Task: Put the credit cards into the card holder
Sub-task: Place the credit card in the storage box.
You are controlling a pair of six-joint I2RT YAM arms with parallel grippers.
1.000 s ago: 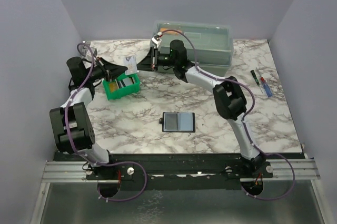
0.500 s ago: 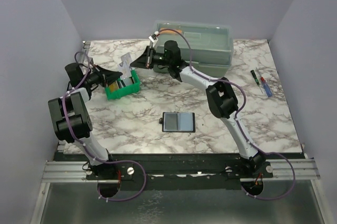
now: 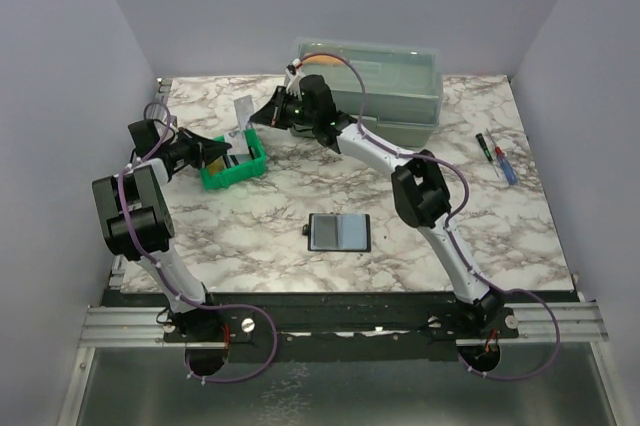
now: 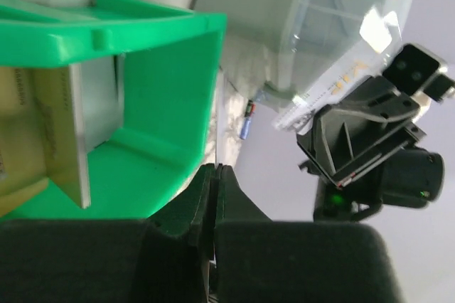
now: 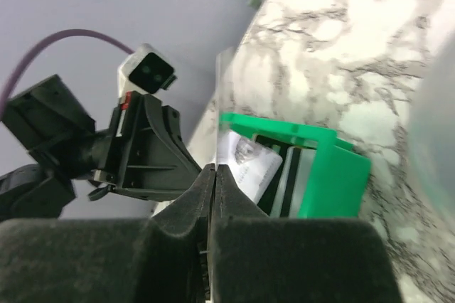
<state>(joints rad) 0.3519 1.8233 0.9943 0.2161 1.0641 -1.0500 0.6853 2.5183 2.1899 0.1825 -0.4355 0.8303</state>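
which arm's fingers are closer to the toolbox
Right. Its fingers hang just left of the toolbox, over the far rim of the bin; the left fingers are farther off, at its left side.

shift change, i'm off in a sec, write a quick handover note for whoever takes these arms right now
Left gripper: shut, a thin white card between its fingers, right beside the small green plastic bin.
Right gripper: shut on one thin pale rectangular card, held in the air over the bin's far side.
The other yellowish and grey-silver flat cards stand in the bin.
The flat black item with two grey panels lies on the marble table, no arm near it.
Done: several cards are in the bin.
Left: put the two held cards into the bin.
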